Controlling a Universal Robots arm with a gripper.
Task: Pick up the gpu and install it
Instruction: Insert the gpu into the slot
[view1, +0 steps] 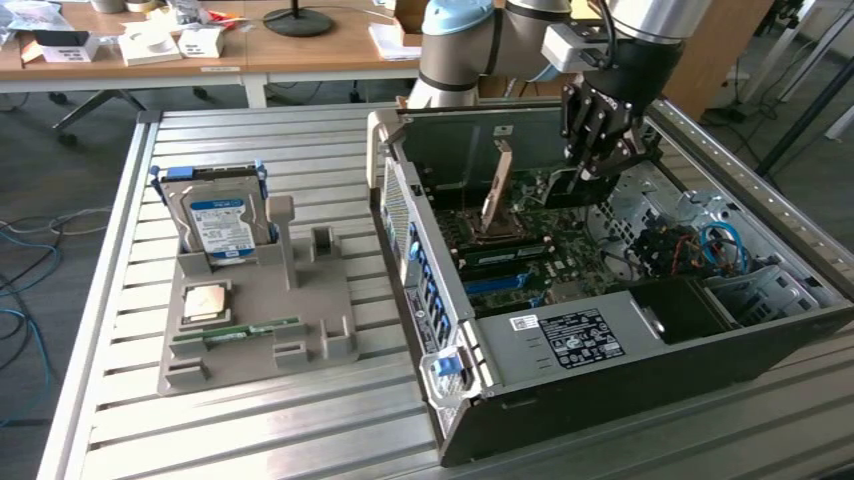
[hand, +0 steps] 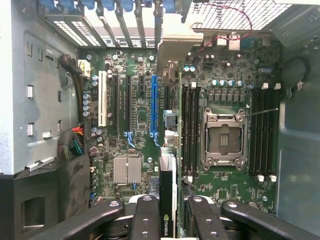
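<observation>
A blue and silver hard drive (view1: 220, 222) stands up in a grey holder (view1: 287, 340) on the metal desk (view1: 267, 430). A small square chip (view1: 204, 302) and a thin green stick (view1: 238, 331) lie flat in the holder. On the exterior view's right of the holder sits an open computer box (view1: 641, 385) with a green board (hand: 235, 190) inside, and on the board are a blue slot (hand: 154, 105), a white slot (hand: 102, 97) and a square silver socket (hand: 223, 137).
</observation>
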